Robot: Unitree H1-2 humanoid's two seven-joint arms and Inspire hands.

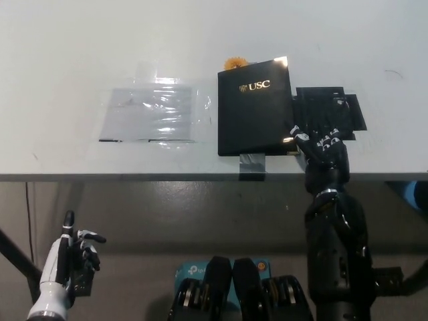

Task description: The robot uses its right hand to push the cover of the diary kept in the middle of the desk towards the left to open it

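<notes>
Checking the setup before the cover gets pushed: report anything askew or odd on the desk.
The diary lies closed but slightly rotated, not square to the desk edge. A strip of tape sits at its near edge, and a crinkled clear plastic sheet lies left of it. Something orange peeks from behind.

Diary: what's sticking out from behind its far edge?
A small orange object peeks out behind the closed diary; the cover hides the rest of it.
</notes>
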